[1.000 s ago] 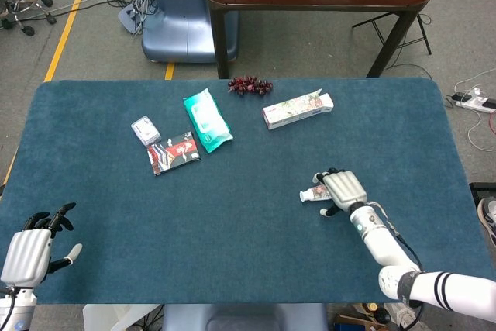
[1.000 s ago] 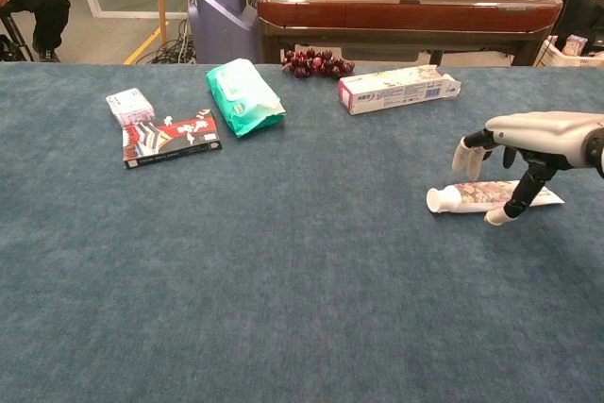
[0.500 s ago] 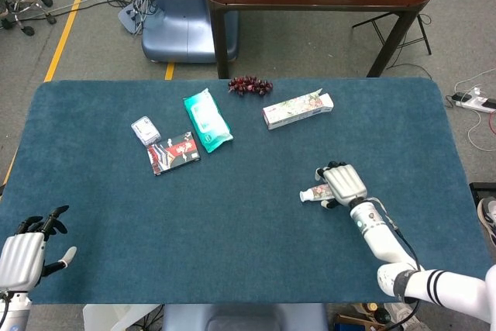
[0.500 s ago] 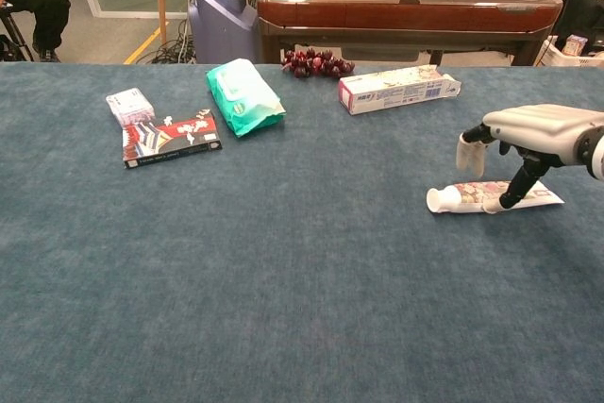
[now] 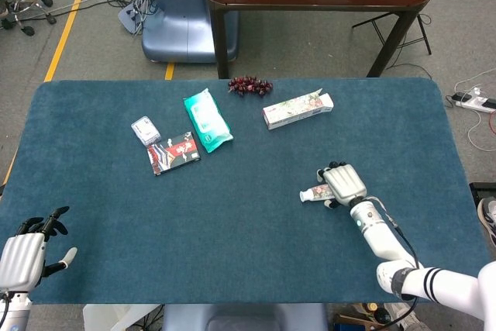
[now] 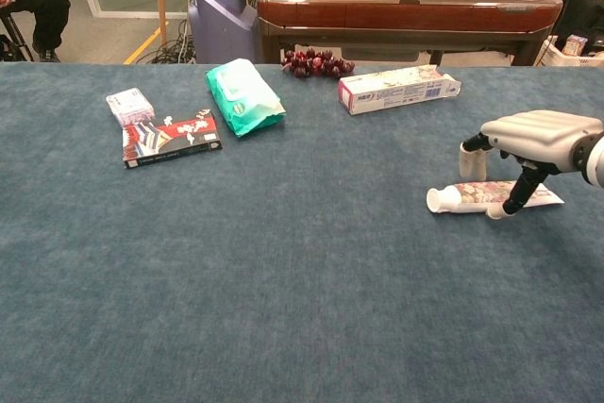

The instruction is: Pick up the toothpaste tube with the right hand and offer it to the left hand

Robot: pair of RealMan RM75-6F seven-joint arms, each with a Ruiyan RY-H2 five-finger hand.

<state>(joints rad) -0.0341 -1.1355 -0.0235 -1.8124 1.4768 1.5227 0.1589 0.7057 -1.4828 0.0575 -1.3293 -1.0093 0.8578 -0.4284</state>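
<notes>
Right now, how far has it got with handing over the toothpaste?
Early. Done: the right hand is over the toothpaste tube, fingers down on both sides. In hand: closing a grip; the tube lies flat on the table. Left: lifting it and offering it to the left hand, waiting at the near-left edge.

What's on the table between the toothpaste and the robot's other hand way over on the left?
Nothing: in the head view, only bare blue cloth lies between the toothpaste tube and the left robot hand.

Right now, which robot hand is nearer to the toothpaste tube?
The right robot hand: it sits directly over the toothpaste tube, fingers straddling it. The left robot hand is at the table's opposite near corner.
</notes>
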